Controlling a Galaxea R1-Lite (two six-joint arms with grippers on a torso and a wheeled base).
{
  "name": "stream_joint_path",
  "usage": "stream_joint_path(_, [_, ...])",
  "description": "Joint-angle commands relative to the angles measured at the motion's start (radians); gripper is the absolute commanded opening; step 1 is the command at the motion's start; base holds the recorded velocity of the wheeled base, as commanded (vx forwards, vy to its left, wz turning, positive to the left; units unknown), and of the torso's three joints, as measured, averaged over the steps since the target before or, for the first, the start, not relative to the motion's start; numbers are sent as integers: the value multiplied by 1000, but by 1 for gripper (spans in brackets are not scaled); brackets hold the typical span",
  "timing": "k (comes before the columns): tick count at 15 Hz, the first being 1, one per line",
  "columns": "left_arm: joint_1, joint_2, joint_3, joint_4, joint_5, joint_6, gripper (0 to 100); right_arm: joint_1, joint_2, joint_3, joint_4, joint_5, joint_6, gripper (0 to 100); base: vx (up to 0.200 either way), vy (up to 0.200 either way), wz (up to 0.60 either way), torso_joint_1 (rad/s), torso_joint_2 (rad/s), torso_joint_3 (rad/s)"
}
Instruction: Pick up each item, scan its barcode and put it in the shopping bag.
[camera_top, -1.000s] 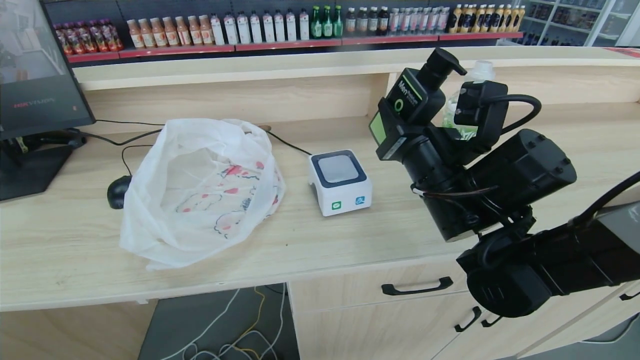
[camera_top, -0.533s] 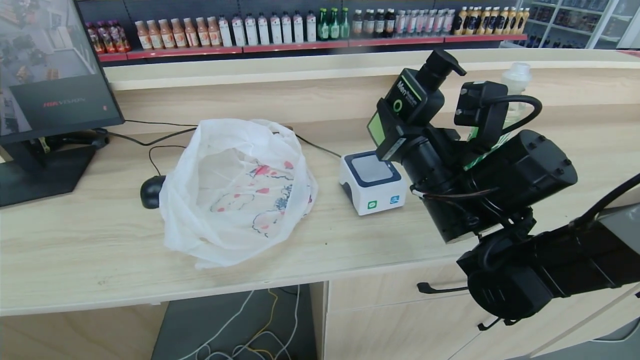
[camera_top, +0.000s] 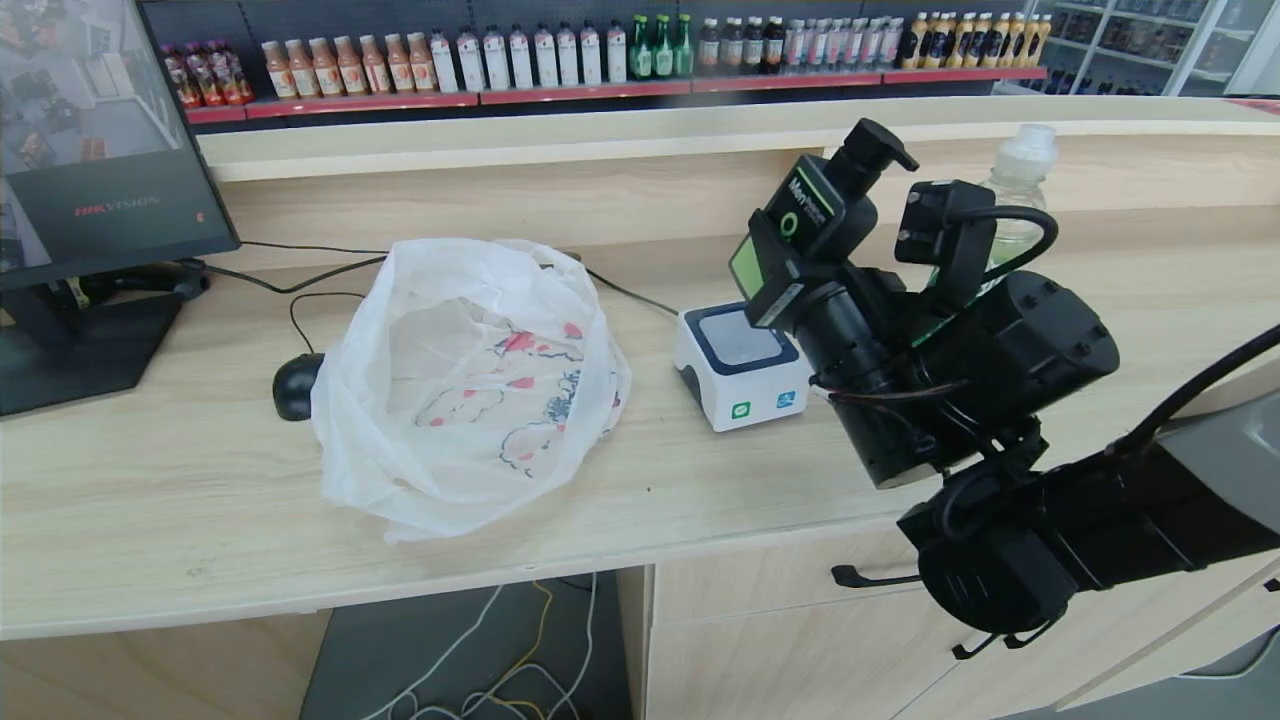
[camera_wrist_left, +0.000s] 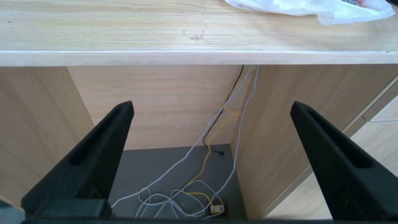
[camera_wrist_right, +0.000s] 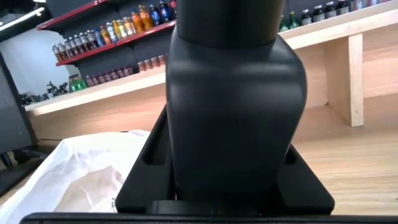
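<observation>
One pump bottle (camera_top: 818, 208) in right hand (camera_top: 800, 265); left hand (camera_wrist_left: 211, 112) spread.

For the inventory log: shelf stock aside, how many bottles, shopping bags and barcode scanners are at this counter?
Bottles: 2 (black pump bottle, clear bottle)
Shopping bag: 1
Scanner: 1
Total: 4

The head camera looks down at the counter (camera_top: 150, 480). The camera behind the left claw (camera_wrist_left: 211, 109) sits low, facing the counter's edge. The right one hugs a bottle (camera_wrist_right: 233, 93). All see the bag (camera_top: 460, 380).
</observation>
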Motion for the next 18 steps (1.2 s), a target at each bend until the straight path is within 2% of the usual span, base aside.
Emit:
stream_joint_path(1, [0, 2, 0, 0, 0, 0, 100, -2, 20, -19, 21, -3, 50, 0, 0, 0, 0, 0, 0, 0])
stream_joint_path(6, [0, 2, 0, 0, 0, 0, 100, 4, -17, -130, 257, -20, 382, 0, 0, 0, 0, 0, 0, 0])
stream_joint_path(9, [0, 2, 0, 0, 0, 0, 100, 2, -69, -163, 470, -19, 598, 0, 0, 0, 0, 0, 0, 0])
stream_joint_path(11, [0, 2, 0, 0, 0, 0, 100, 1, -87, -234, 604, -19, 710, 0, 0, 0, 0, 0, 0, 0])
stream_joint_path(15, [0, 2, 0, 0, 0, 0, 100, -25, -70, -292, 743, -19, 810, 0, 0, 0, 0, 0, 0, 0])
stream_joint_path(18, [0, 2, 0, 0, 0, 0, 100, -45, -38, -291, 750, -19, 819, 0, 0, 0, 0, 0, 0, 0])
